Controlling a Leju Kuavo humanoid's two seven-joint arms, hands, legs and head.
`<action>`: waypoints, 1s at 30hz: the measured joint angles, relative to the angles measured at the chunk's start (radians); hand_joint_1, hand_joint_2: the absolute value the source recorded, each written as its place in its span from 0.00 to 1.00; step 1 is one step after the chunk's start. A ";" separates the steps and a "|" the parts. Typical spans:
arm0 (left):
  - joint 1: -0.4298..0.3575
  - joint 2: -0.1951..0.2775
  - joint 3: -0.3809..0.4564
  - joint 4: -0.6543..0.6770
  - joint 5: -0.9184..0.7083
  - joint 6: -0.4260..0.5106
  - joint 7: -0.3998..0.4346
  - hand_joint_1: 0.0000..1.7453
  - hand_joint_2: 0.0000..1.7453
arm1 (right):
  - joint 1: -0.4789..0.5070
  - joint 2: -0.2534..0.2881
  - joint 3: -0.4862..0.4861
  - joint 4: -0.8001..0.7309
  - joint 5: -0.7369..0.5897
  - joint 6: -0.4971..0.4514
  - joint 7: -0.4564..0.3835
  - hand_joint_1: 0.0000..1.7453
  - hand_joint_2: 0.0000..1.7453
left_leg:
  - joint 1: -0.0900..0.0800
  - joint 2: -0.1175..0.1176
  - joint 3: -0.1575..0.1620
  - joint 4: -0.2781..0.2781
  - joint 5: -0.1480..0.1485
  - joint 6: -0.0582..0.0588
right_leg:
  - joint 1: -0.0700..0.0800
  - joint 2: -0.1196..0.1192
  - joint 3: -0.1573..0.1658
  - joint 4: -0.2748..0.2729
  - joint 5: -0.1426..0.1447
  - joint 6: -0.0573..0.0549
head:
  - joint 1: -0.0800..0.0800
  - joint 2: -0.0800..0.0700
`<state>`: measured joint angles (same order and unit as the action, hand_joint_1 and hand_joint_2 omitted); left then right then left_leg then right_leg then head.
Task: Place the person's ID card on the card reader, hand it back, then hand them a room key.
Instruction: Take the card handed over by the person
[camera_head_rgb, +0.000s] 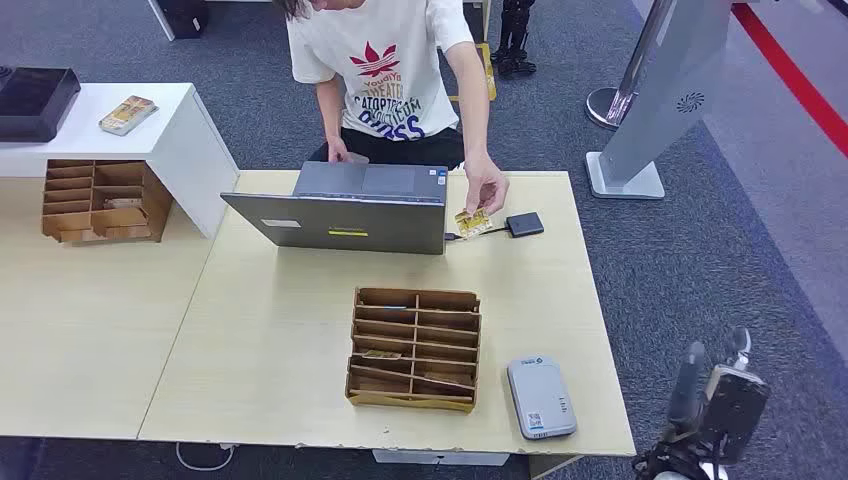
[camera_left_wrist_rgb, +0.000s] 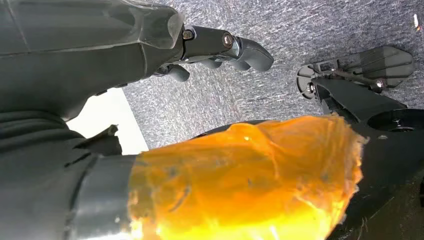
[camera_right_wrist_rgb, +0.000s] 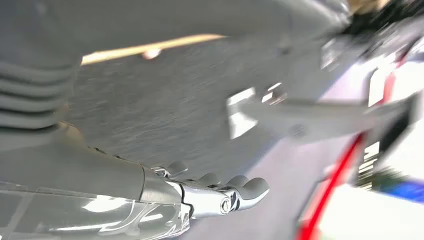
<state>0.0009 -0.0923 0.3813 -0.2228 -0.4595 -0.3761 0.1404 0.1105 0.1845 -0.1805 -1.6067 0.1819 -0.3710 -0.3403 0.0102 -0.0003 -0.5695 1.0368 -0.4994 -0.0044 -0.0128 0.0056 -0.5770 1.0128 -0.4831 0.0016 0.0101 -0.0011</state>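
A person in a white T-shirt (camera_head_rgb: 385, 70) stands behind the table and holds a yellow ID card (camera_head_rgb: 472, 222) low over the tabletop, just right of the laptop. A grey card reader (camera_head_rgb: 540, 397) lies flat near the table's front right corner. A cardboard slotted organiser (camera_head_rgb: 414, 347) with cards in some slots stands left of the reader. My right arm (camera_head_rgb: 712, 400) hangs beside the table's right front corner, higher than the tabletop; my right hand (camera_right_wrist_rgb: 212, 192) holds nothing, its fingers apart over carpet. My left hand (camera_left_wrist_rgb: 220, 50) hangs over the floor, fingers loosely extended and holding nothing.
An open grey laptop (camera_head_rgb: 345, 215) stands at the table's far middle, with a small black box (camera_head_rgb: 524, 224) cabled to it on the right. A second cardboard organiser (camera_head_rgb: 100, 200) and a white counter (camera_head_rgb: 170, 130) are at the left. A grey stand (camera_head_rgb: 650, 110) rises at the back right.
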 joint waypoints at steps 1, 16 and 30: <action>0.000 0.000 0.000 0.000 -0.002 0.000 0.001 0.00 0.00 | 0.001 -0.004 0.018 -0.013 0.012 -0.004 -0.001 0.00 1.00 | 0.000 0.000 0.000 0.000 0.000 0.000 | 0.000 0.000 0.000 0.000 0.000 0.000 | 0.000 0.000; -0.003 0.000 0.000 0.000 -0.024 0.000 0.007 0.00 0.00 | -0.014 -0.087 0.296 -0.140 0.196 -0.044 0.013 0.00 1.00 | 0.000 0.000 0.000 0.000 0.000 0.000 | 0.000 0.000 0.000 0.000 0.000 0.000 | 0.000 0.000; -0.007 0.000 0.000 0.000 -0.059 0.000 0.014 0.00 0.00 | -0.103 -0.166 0.416 -0.128 0.524 -0.110 0.083 0.00 1.00 | 0.000 0.000 0.000 0.000 0.000 0.000 | 0.000 0.000 0.000 0.000 0.000 0.000 | 0.000 0.000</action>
<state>-0.0060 -0.0922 0.3811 -0.2228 -0.5185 -0.3761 0.1540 0.0071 0.0180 0.2355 -1.7345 0.7059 -0.4809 -0.2575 0.0104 -0.0004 -0.5694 1.0368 -0.4992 -0.0042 -0.0128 0.0057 -0.5769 1.0128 -0.4829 0.0016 0.0100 -0.0011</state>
